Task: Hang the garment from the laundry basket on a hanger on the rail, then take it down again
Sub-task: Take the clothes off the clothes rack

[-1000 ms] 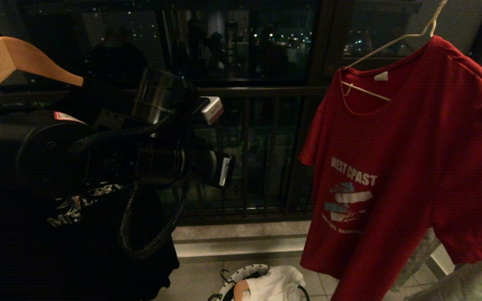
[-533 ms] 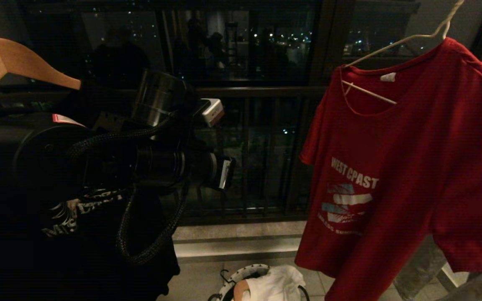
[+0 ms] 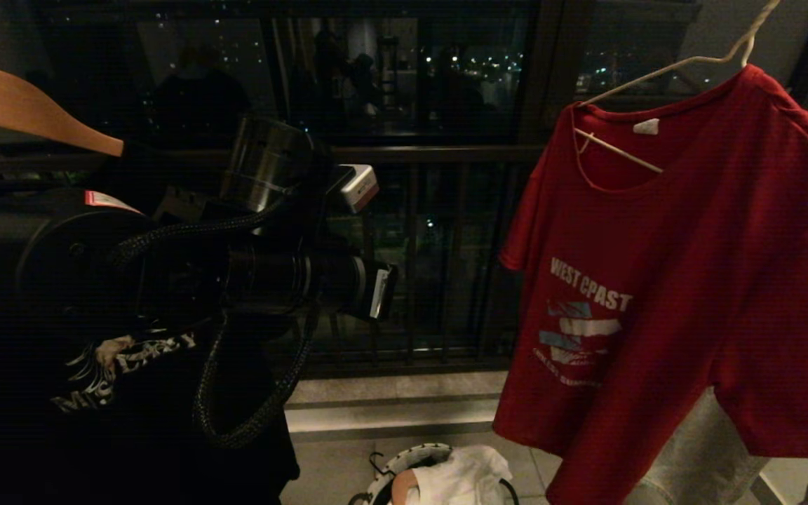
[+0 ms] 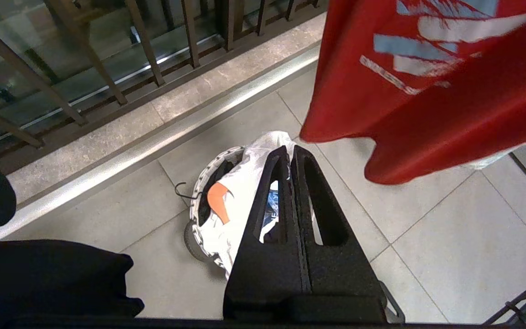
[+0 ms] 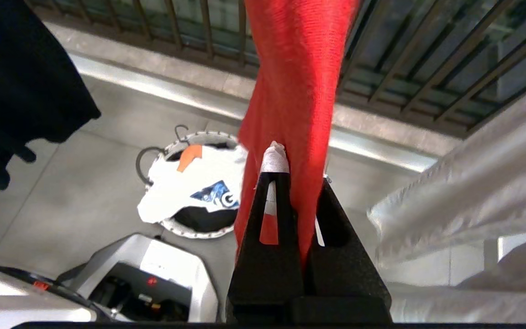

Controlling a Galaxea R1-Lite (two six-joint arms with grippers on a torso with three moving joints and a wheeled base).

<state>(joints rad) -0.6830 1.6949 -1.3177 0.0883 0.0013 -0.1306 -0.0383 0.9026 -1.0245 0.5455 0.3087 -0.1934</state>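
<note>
Right claw [image 5: 290, 169] pinches the hanging red T-shirt [image 3: 691, 280] fabric

We see the red short-sleeved T-shirt [image 3: 684, 280] hanging on the thin cream-white wire hanger [image 3: 656, 70] — on our right. Below sits the small round laundry basket [image 3: 404, 463] — white cloth inside.

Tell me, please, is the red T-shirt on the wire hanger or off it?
On: the red T-shirt hangs from the wire hanger threaded through its neck.
</note>
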